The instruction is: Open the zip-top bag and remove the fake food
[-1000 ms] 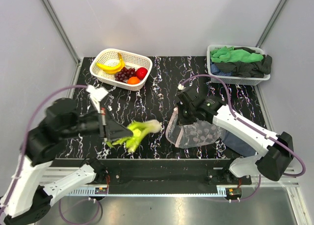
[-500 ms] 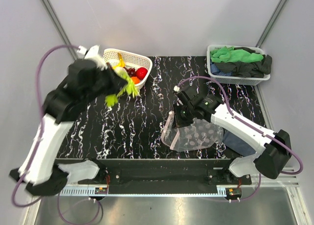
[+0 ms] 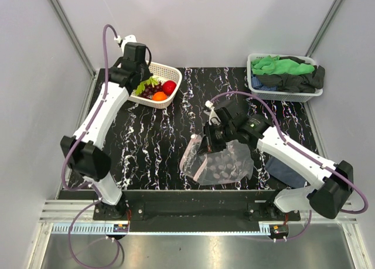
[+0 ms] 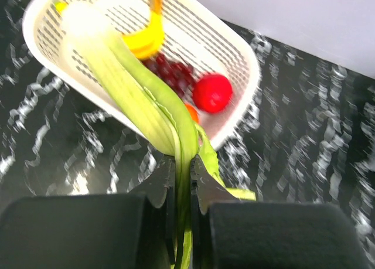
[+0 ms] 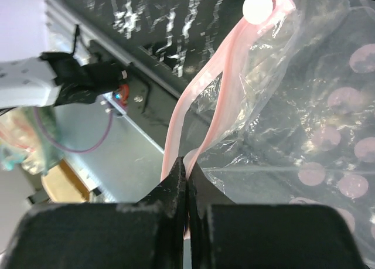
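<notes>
Two tools are clamped shut. The left tool (image 4: 183, 175) grips the pale-green stalks (image 4: 135, 87) by their greener end. Their long axis slants away from the jaws, so the pale butt reaches over the white basket (image 4: 249, 70) holding the banana (image 4: 146, 37), grapes (image 4: 167, 70) and red fruit (image 4: 212, 92). The right tool (image 5: 186, 170) pinches the pink zip strip (image 5: 202, 87) of the zip-top bag (image 3: 225, 163), which sits near the front middle of the desk (image 3: 176, 128) with its mouth facing left.
</notes>
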